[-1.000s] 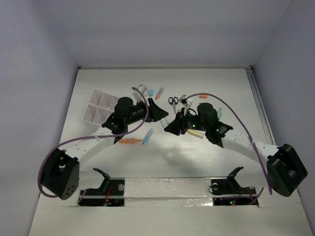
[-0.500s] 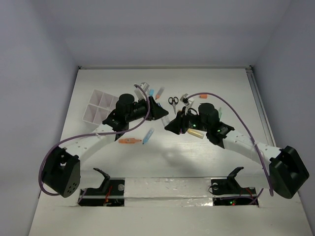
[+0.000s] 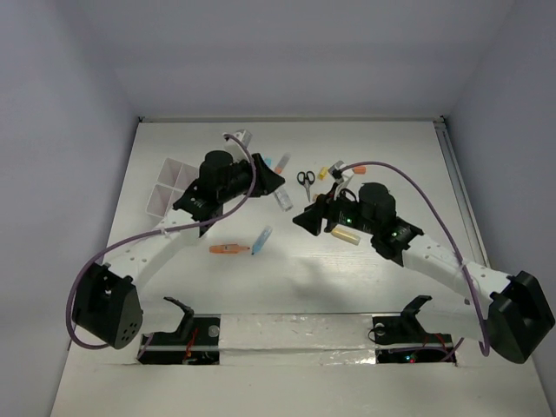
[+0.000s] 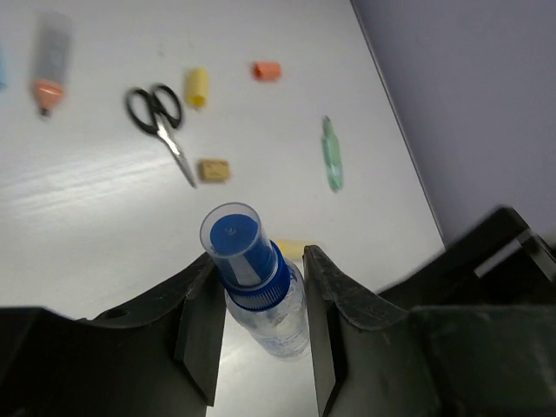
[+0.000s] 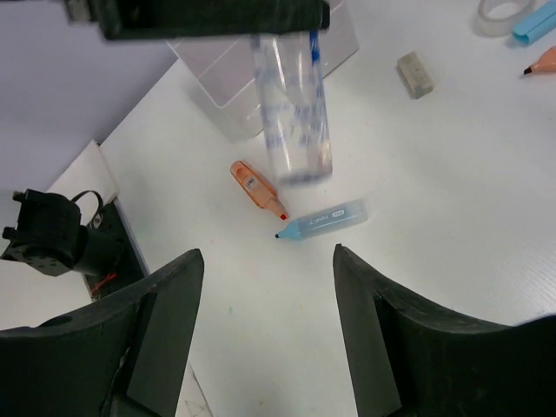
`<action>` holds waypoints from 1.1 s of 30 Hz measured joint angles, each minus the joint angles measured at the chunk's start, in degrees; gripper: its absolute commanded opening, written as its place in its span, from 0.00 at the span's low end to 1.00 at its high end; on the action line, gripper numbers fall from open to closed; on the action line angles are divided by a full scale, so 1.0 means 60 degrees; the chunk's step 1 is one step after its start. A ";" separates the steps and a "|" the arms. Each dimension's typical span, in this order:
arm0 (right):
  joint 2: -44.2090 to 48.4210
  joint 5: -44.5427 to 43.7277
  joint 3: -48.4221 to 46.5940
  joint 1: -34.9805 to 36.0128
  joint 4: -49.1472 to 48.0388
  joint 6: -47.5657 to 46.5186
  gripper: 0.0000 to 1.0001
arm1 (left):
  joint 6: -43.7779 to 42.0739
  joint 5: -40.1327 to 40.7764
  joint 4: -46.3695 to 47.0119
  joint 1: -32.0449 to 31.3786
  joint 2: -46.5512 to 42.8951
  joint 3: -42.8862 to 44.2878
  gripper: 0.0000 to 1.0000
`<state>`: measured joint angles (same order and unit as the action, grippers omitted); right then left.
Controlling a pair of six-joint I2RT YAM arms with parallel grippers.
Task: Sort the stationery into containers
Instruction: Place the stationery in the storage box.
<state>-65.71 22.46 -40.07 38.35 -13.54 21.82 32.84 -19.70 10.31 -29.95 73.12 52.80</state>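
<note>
White table [image 3: 391,156] is seen under pale walls, with a divided white box [image 3: 165,198] set at its left side. A blue-capped bottle [image 4: 248,256] is gripped by the left claw [image 4: 259,291] and held above the table, to the right of the box. The right claw [image 5: 263,261] is spread wide and nothing is held in it. An orange marker [image 3: 228,249], a blue marker [image 3: 261,240] and scissors [image 3: 306,180] are left lying loose.

We see a white table [image 3: 365,148]. Ahead of the right jaws lie an orange pen [image 5: 257,189] and a blue pen [image 5: 323,219]. Beyond the left jaws lie black scissors [image 4: 161,117], a yellow cap [image 4: 197,87], an orange cap [image 4: 267,70], a tan eraser [image 4: 213,169] and a green pen [image 4: 331,165]. A white divided box [image 3: 174,187] stands beyond the right jaws.
</note>
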 measured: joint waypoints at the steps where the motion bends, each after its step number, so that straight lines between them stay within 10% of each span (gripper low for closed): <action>1: 0.0106 -0.0029 0.0000 0.0000 0.0058 0.0004 0.68 | -0.0058 0.0204 -0.0157 0.0211 0.0004 0.0138 0.00; 10: 0.1249 -0.0525 0.0004 0.0000 0.0929 -0.0189 0.69 | -0.0572 0.3147 -0.1107 0.3096 0.0463 0.1224 0.00; 20: 0.1883 -0.1443 0.0481 0.0000 0.0980 -0.0189 0.69 | -0.1821 0.7887 -0.1541 0.3548 0.0758 0.1705 0.00; 33: 0.2175 -0.1647 0.0583 0.0000 0.0980 -0.0186 0.69 | -0.2758 0.9213 -0.1239 0.4422 0.1643 0.1803 0.00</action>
<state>-52.66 12.58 -36.58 38.35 -7.66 20.71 16.29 35.57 2.87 -3.42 82.98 63.61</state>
